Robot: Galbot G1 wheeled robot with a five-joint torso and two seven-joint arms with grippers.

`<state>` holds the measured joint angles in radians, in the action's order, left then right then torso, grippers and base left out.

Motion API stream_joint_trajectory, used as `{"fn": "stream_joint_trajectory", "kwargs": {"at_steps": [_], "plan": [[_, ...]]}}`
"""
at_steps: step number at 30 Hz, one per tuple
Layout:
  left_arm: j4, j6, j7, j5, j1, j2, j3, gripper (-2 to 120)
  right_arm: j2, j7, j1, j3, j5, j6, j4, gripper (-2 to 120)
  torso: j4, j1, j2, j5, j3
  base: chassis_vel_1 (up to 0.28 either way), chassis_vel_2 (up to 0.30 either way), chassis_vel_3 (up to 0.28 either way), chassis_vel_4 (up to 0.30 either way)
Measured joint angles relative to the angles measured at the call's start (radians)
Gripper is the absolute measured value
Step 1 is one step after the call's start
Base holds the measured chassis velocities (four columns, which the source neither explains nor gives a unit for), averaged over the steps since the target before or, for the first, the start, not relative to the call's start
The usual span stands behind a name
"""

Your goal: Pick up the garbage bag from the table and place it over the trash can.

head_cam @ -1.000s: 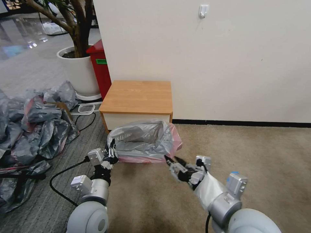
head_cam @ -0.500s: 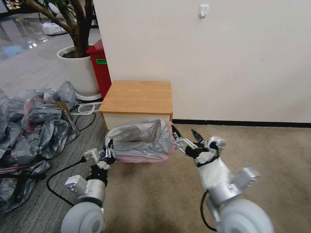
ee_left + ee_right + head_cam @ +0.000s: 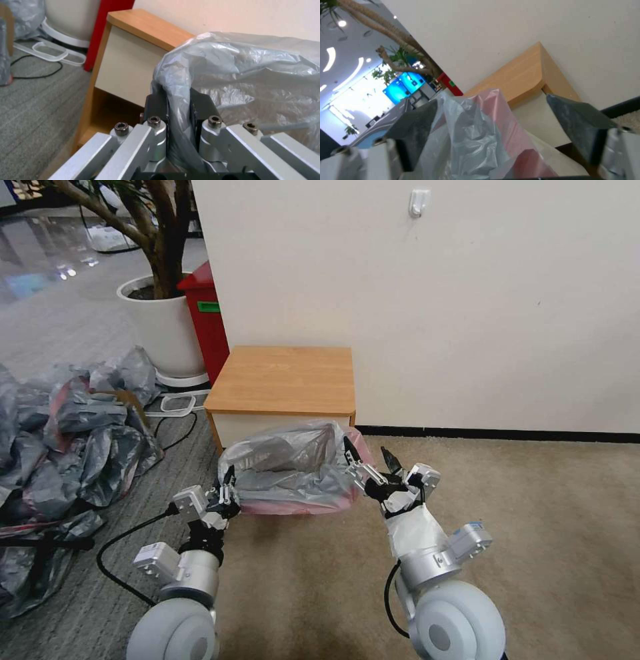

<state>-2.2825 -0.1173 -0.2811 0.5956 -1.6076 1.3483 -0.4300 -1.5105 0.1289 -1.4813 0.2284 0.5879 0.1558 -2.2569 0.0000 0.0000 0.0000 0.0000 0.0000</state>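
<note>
beige carpet ran along a cream wall, with grey flooring off to the robot's left where a heap of grey and pink bags lay. against the wall stood the table, its top bare, a red bin and a white plant pot beside it.

in front of the table, down on the floor, the garbage bag was held open, mouth up, its grey inside showing, with its pink band low along the front, apparently over the trash can, though the can itself was hidden under the plastic.

the left gripper sat at the bag's left edge, clenched on a fold of the film; in the left wrist view the grey plastic ran straight between its black pads. the right gripper was at the bag's right edge with its claw released, fingers spread; in the right wrist view the bunched pink and grey film lay between the pads, apart from the farther one.

to do this step well, i judged the right claw should close on the bunched edge rather than a single thin layer, then draw outward and down evenly with the left, keeping the mouth taut so the film would not slip or tear.
</note>
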Motion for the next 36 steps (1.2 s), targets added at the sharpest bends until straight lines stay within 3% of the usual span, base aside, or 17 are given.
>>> {"fn": "stream_joint_trajectory", "kwargs": {"at_steps": [7,12,15,22,24,36], "plan": [[-0.001,0.000,0.000,0.001,0.001,0.005,0.009,9,-0.006,0.004,-0.003,0.003,0.017,-0.004,0.003,55,0.0000,0.000,0.000,0.0000,0.000,0.000,0.000,0.000,0.000],[-0.004,0.000,0.000,0.001,0.001,0.006,0.009,9,-0.008,0.004,-0.004,0.003,0.019,-0.006,0.005,41,0.0000,0.000,0.000,0.0000,0.000,0.000,0.000,0.000,0.000],[-0.007,-0.001,-0.001,0.003,0.001,0.009,0.011,9,-0.008,0.004,-0.006,0.003,0.020,-0.009,0.005,25,0.0000,0.000,0.000,0.0000,0.000,0.000,0.000,0.000,0.000],[-0.010,-0.002,-0.004,0.004,0.002,0.014,0.021,9,-0.003,0.004,-0.012,0.007,0.021,-0.019,0.005,10,0.0000,0.000,0.000,0.0001,0.000,0.000,0.000,0.000,0.000],[-0.013,-0.002,-0.005,0.004,0.003,0.016,0.027,9,-0.002,0.004,-0.014,0.007,0.022,-0.021,0.005,0,0.0000,0.000,0.000,0.0001,0.000,0.000,0.000,0.000,0.000],[-0.025,-0.003,-0.006,0.004,-0.002,0.017,0.030,9,-0.004,0.003,-0.007,0.015,0.034,-0.023,-0.008,0,0.0000,0.000,0.000,0.0001,0.000,0.000,0.000,0.000,0.000]]}}
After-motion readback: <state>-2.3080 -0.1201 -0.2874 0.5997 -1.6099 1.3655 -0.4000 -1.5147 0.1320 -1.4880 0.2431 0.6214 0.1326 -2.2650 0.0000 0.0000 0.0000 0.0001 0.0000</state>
